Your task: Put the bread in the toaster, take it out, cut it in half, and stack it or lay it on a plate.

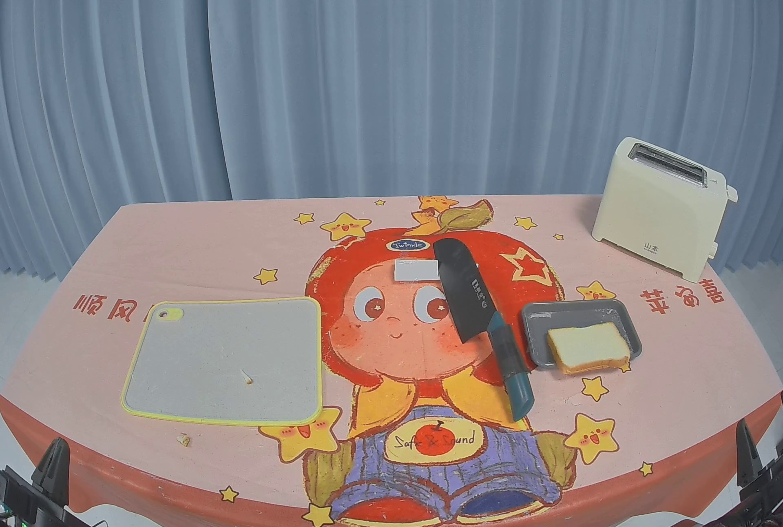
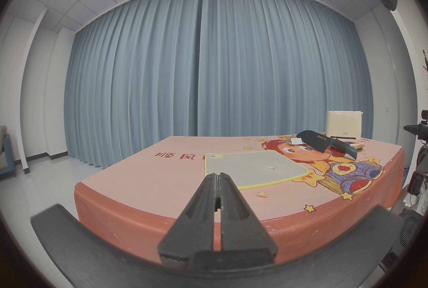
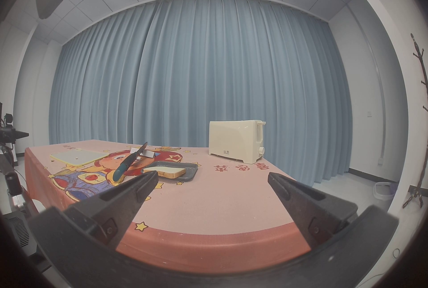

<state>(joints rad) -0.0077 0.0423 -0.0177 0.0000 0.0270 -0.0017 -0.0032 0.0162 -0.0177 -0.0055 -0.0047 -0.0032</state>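
Head view: bread [image 1: 589, 347] lies on the grey tray [image 1: 538, 321], ahead of the right gripper [image 3: 213, 181]

The right gripper hangs off the table's [image 1: 163, 251] near edge, jaws spread wide and holding nothing. The toaster [image 1: 661, 206] stands well beyond it, past the tray. The left gripper [image 2: 217, 195], fingers pressed together and empty, sits off the same edge with the cutting board [image 1: 224, 361] just ahead. The knife [image 1: 481, 316] lies between board and tray, its blade beside a small white block [image 1: 416, 270].
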